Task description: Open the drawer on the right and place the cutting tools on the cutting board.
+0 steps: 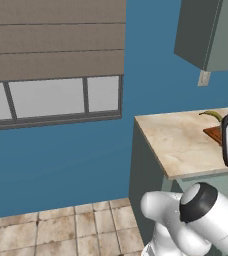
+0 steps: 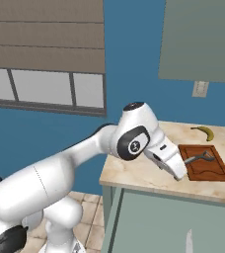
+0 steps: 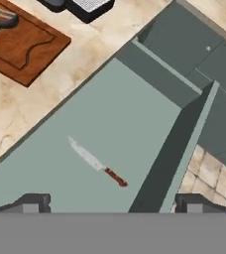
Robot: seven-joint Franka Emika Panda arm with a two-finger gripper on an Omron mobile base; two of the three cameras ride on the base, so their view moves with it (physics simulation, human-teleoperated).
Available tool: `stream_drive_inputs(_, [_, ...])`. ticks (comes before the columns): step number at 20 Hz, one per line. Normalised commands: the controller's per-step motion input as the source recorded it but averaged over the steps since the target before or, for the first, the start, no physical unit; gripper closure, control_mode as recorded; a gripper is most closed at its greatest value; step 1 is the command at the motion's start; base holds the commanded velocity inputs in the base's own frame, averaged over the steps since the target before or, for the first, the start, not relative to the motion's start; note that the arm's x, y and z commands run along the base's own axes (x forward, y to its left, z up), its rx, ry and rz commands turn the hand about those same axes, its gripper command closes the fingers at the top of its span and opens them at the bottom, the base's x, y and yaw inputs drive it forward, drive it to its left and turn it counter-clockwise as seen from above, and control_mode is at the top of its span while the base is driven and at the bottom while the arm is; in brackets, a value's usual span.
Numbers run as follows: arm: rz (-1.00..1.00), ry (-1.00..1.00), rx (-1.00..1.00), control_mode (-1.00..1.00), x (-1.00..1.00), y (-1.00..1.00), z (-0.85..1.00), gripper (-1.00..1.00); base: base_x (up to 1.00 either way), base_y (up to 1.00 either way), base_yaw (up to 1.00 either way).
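Below our pincer (image 3: 110,202), fingertips (image 3: 33,202) sitting wide apart and gripping nothing, the drawer (image 3: 105,134) is standing open with a red-handled knife (image 3: 97,162) lying flat on its floor. Over on the table (image 2: 134,173) we are seeing the cutting board (image 2: 206,165) carrying a grey peeler (image 2: 198,158), with the banana (image 2: 203,131) lying just behind the board.

On the counter (image 2: 134,175) I see the cutting board (image 2: 206,165) near the right edge and a banana (image 2: 204,132) by the back edge.
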Motion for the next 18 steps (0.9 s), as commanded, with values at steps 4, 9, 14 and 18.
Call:
stream_drive_inputs(4, [0.06,0.24,0.03,-1.00,-0.65,0.00,-0.04,-1.00,0.00,0.00,0.00])
stream_drive_inputs(9, [0.03,0.20,0.08,-1.00,-0.56,0.01,-0.08,-1.00,0.00,0.00,0.00])
stream_drive_inputs(14, [0.00,0.19,0.10,-1.00,-0.30,0.12,-0.28,-1.00,0.00,0.00,0.00])
stream_drive_inputs(18, [0.00,0.17,0.11,-1.00,-0.19,0.20,-0.37,-1.00,0.00,0.00,0.00])
